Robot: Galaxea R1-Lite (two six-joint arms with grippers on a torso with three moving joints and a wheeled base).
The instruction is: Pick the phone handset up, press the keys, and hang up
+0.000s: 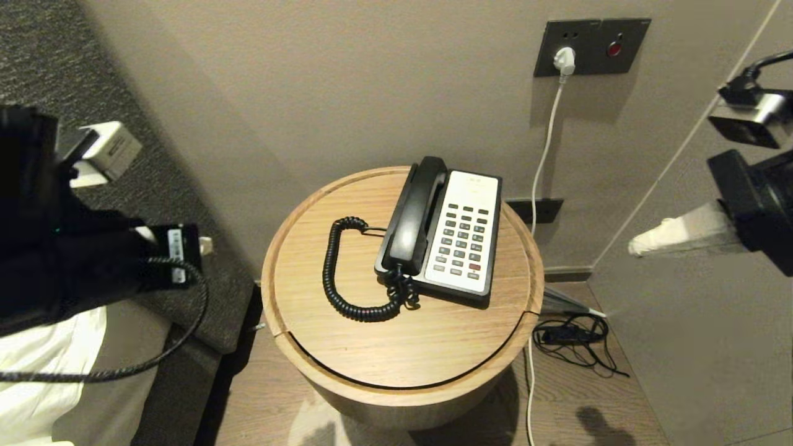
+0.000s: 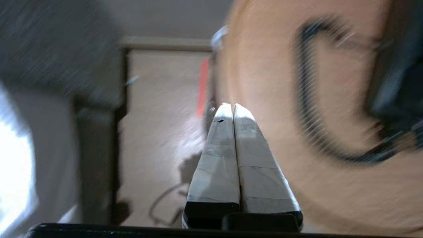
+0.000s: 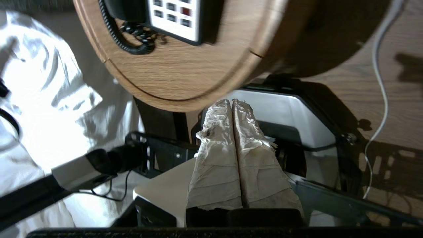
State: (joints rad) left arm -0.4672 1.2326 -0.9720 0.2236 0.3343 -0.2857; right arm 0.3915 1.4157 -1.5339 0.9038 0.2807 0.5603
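A black handset (image 1: 414,217) lies in the cradle of a white-faced desk phone (image 1: 464,232) with a grey keypad (image 1: 462,239), on a round wooden table (image 1: 322,291). Its coiled black cord (image 1: 337,285) loops over the table to the phone's left. My left gripper (image 2: 231,107) is shut and empty, left of the table; in the head view a pale fingertip shows past its black body. My right gripper (image 1: 635,246) is shut and empty, off the table's right side, above the floor. It also shows in the right wrist view (image 3: 231,102), with the phone's lower corner (image 3: 175,19) beyond it.
A wall stands close behind the table, with a socket panel (image 1: 591,46) and a white plug and cable (image 1: 545,148). A tangle of black cable (image 1: 576,337) lies on the floor at the right. A bed with white linen (image 1: 43,371) is at the left.
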